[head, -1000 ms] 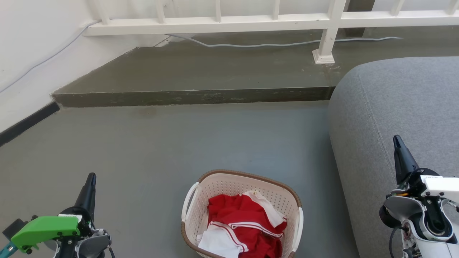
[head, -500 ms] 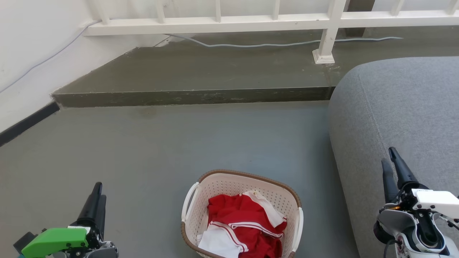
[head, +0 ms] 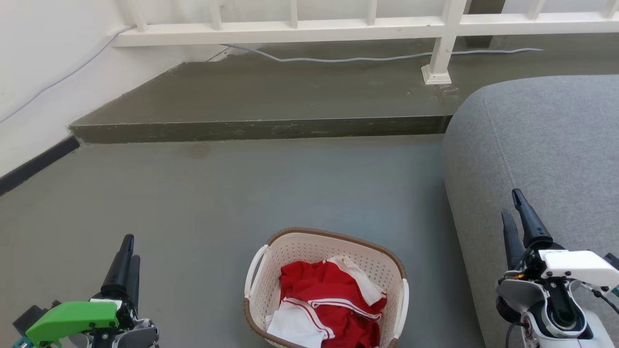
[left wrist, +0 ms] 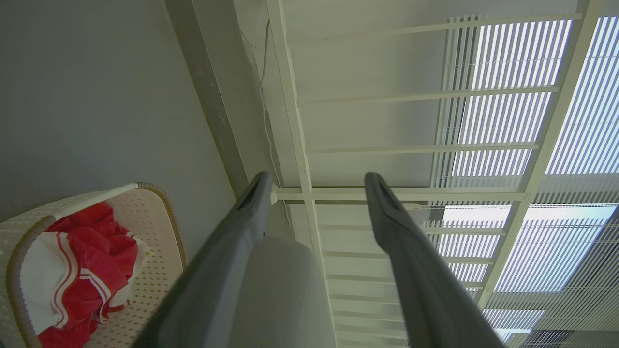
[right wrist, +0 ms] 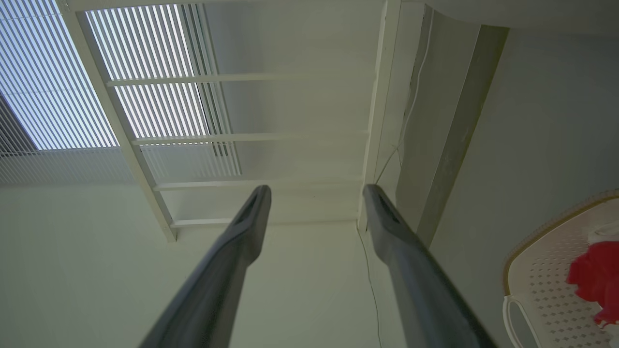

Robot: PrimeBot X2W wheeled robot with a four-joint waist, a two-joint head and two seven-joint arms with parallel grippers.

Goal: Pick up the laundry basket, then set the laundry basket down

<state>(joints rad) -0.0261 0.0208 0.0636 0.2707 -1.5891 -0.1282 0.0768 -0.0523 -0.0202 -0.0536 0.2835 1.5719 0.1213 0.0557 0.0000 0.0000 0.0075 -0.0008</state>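
Now left tool [head: 129, 248], right tool [head: 510, 203] flank the laundry basket [head: 309, 251].

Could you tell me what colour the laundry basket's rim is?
The laundry basket has a brown, woven-look rim; head view shows it best.

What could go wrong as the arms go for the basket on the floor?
The right gripper hangs open over the grey sofa, beside the laundry basket; reaching down, it may brush the sofa. The thin loop handles are easy to miss. An uneven two-arm lift could tip out the red and white clothes.
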